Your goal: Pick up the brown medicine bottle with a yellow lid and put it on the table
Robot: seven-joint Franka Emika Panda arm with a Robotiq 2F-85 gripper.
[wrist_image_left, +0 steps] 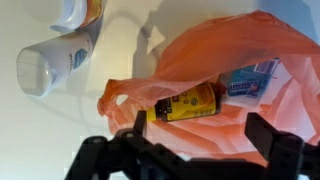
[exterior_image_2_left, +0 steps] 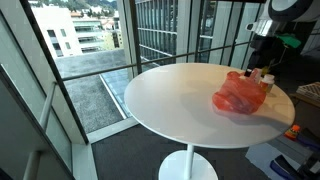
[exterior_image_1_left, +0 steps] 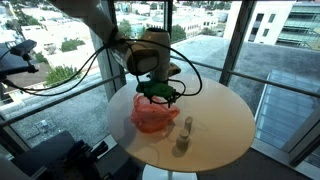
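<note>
Hand found released: jaws spread wide, grasping nothing, poised over the red-pink bag. The brown medicine bottle lay on its side in the folds of the bag, under the hand's open span and not gripped. In the wrist view its long axis ran nearly level across the picture, the right end slightly higher. The yellow end pointed left and the dark brown end right. The bag rested on the round white worktop. A pale whitish bottle was on the worktop near the bag.
</note>
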